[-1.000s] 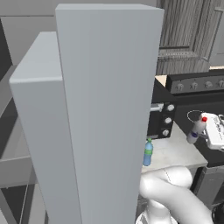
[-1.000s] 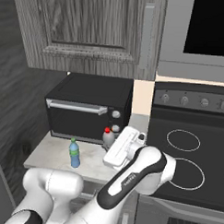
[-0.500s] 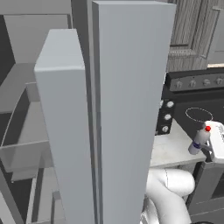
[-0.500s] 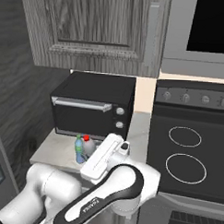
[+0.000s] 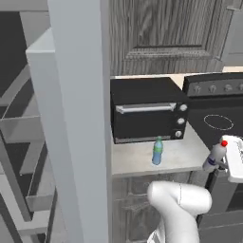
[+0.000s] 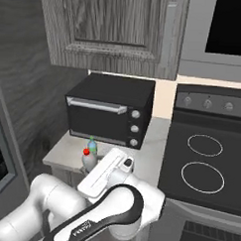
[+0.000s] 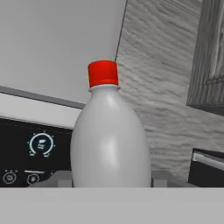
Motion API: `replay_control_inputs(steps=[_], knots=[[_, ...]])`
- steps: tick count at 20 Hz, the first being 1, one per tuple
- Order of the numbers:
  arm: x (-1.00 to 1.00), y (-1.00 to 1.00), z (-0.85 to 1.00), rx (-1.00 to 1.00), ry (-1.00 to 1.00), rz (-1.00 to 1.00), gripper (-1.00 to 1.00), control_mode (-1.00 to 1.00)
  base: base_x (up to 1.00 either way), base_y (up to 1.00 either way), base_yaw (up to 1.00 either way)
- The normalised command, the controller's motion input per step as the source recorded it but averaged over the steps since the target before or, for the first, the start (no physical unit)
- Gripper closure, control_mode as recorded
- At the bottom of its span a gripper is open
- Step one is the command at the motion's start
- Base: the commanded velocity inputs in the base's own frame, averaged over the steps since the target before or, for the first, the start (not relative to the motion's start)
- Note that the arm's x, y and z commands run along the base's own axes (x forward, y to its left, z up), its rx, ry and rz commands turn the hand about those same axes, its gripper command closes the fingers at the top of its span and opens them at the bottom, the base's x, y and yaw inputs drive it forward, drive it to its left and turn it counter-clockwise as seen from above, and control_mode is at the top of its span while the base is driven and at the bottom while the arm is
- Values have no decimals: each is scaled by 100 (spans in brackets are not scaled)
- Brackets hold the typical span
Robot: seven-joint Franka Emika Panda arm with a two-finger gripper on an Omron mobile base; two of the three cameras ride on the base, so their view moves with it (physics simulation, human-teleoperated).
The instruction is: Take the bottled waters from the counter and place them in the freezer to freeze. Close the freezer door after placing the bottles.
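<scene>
My gripper (image 5: 222,161) is shut on the whitish red-capped bottle (image 5: 215,157), holding it in the air off the counter's right front corner. In the hand view this bottle (image 7: 109,135) stands upright between the fingertips (image 7: 161,178). From the right base view the held bottle (image 6: 87,159) sits just ahead of the hand (image 6: 104,172). The blue bottle with a green cap (image 5: 157,151) stands upright on the counter (image 5: 137,161) in front of the toaster oven; it also shows in the right base view (image 6: 92,144). The freezer door (image 7: 52,43) with its black dispenser panel (image 7: 26,153) lies behind the held bottle. Grey freezer shelves (image 5: 19,142) show at far left.
A tall grey door slab (image 5: 80,104) stands edge-on between the shelves and the counter. The black toaster oven (image 5: 147,111) fills the back of the counter. The black stovetop (image 6: 205,161) lies to the right. Wood-grain wall cabinets (image 6: 116,28) hang above.
Both base views have shifted, so the camera has moved: the grey slabs slid left and the toaster oven came into view. The red-capped bottle stays in my gripper; the blue one stays on the counter.
</scene>
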Motion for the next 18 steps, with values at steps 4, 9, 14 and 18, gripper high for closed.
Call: replay_control_inputs(steps=[4, 9, 14, 18], knots=[[0, 0, 0, 0, 0, 0, 100, 100, -79, -70, 32], [0, 0, 0, 0, 0, 0, 100, 100, -64, -69, -2], [0, 0, 0, 0, 0, 0, 100, 100, -65, -59, -20], [0, 0, 0, 0, 0, 0, 100, 100, -71, -42, -17]])
